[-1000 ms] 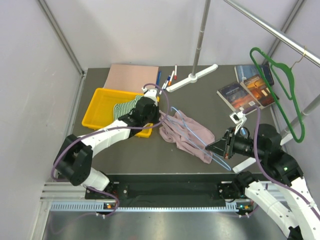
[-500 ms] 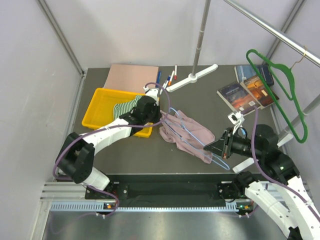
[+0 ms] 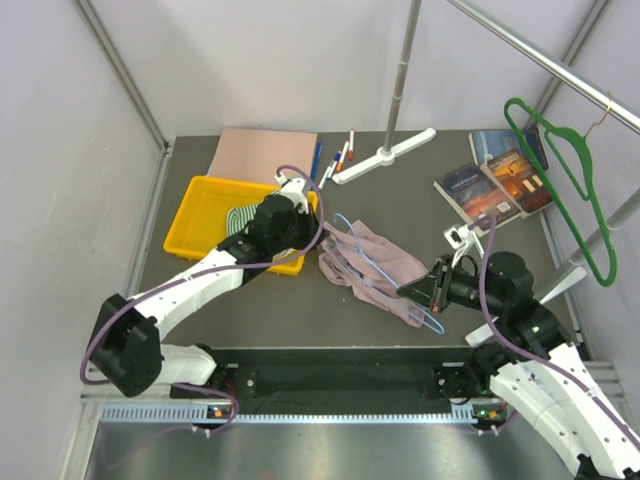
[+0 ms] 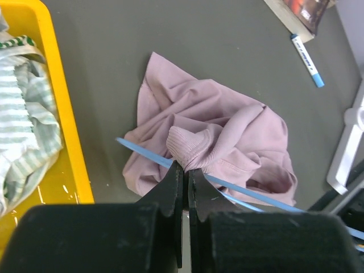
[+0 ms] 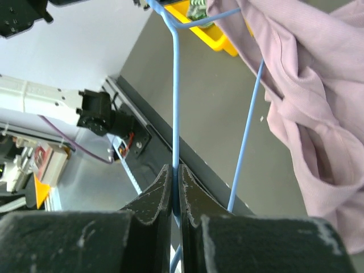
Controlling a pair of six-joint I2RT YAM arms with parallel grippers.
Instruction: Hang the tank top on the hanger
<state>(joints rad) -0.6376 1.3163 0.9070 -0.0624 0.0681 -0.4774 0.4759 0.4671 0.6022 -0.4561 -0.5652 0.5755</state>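
Observation:
The dusty pink tank top [image 3: 385, 262] lies crumpled on the dark table in the middle. The light-blue wire hanger [image 3: 372, 268] runs partly through and over it. My left gripper [image 3: 318, 240] sits at the garment's left edge, and its jaws [image 4: 186, 169] are shut on a ribbed fold of the tank top [image 4: 227, 128], just above the hanger wire [image 4: 142, 150]. My right gripper [image 3: 412, 290] is at the garment's lower right, shut [image 5: 175, 172] on one wire of the hanger [image 5: 175, 85]. The tank top [image 5: 307, 85] hangs over the hanger's far part.
A yellow tray [image 3: 200, 215] holding a green-and-white striped cloth [image 4: 28, 114] stands left of the garment. A pink board [image 3: 265, 153], markers [image 3: 340, 155] and a white stand base [image 3: 385, 155] are behind. Books [image 3: 495, 180] lie at the right. A green hanger [image 3: 565, 170] hangs from the rail.
The right gripper has moved left toward the garment with the hanger in it. The left wrist has risen slightly. Both grips are unchanged.

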